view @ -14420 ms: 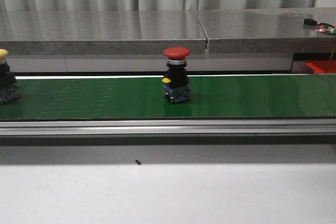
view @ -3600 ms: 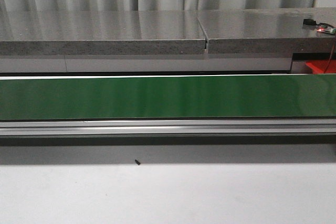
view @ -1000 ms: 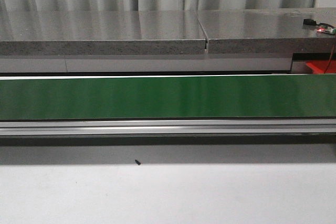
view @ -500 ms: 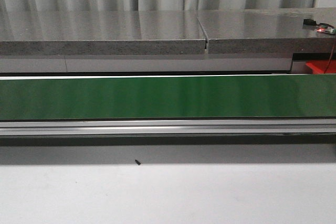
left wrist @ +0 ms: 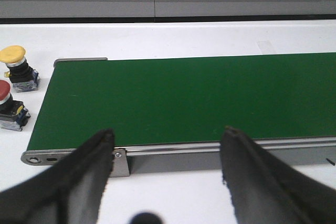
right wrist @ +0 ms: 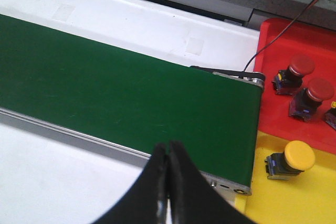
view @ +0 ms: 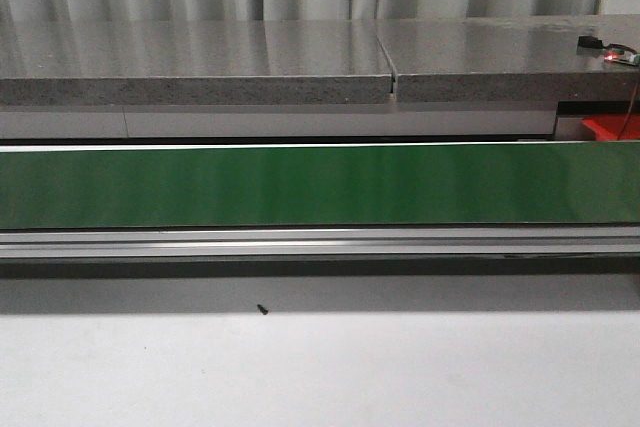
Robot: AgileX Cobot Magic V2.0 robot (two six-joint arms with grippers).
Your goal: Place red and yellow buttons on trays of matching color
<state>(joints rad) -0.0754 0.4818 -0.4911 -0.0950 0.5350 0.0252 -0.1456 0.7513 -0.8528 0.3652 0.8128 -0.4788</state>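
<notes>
— Where are the buttons? 
— A yellow button [left wrist: 14, 61] and a red button [left wrist: 9, 105] wait on the counter [left wrist: 157, 35] beside the bare belt [left wrist: 189, 98]; others sit in the red tray [right wrist: 294, 56] and yellow tray [right wrist: 294, 198].

— And the claws? 
— Left claw [left wrist: 167, 153] spread, right claw [right wrist: 168, 169] pressed together, both empty. The left should straddle one cap squarely.

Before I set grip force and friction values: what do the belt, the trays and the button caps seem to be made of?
Conveyor belt: looks like matte green rubber or PVC, flat with a dull sheen. Red tray and yellow tray: probably smooth moulded plastic, uniform colour. Button caps, such as the yellow button and a red button: likely hard plastic domes with faint highlights. All judged by look only.
</notes>
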